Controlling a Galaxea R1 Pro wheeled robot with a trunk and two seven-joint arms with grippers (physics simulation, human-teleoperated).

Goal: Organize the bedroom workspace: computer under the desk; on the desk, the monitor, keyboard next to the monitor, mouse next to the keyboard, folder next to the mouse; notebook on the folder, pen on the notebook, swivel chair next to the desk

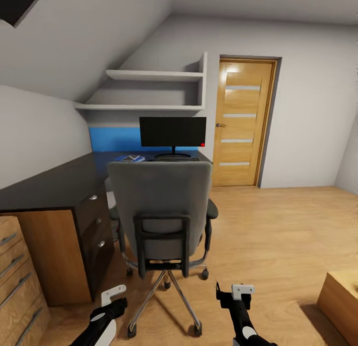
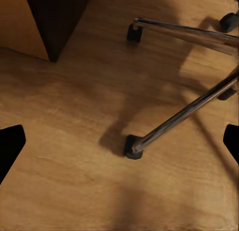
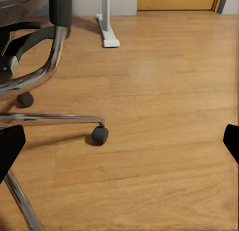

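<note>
The grey swivel chair (image 1: 159,207) stands with its back to me in front of the dark desk (image 1: 54,187); its seat is hidden by the backrest, so I cannot see a folder. A black monitor (image 1: 172,132) stands on the desk's far end, with a small blue item (image 1: 130,158) lying beside it. Low in the head view, my left gripper (image 1: 113,292) and right gripper (image 1: 241,290) hang on either side of the chair's base. The left gripper (image 2: 119,141) is open above a chair caster (image 2: 132,146). The right gripper (image 3: 119,141) is open over the floor near another caster (image 3: 99,135).
A wooden drawer unit (image 1: 20,286) stands at the near left, beside the desk's dark drawers (image 1: 97,221). Wall shelves (image 1: 154,90) hang above the monitor. A wooden door (image 1: 243,122) is at the back right. A wooden box (image 1: 340,301) sits at the near right.
</note>
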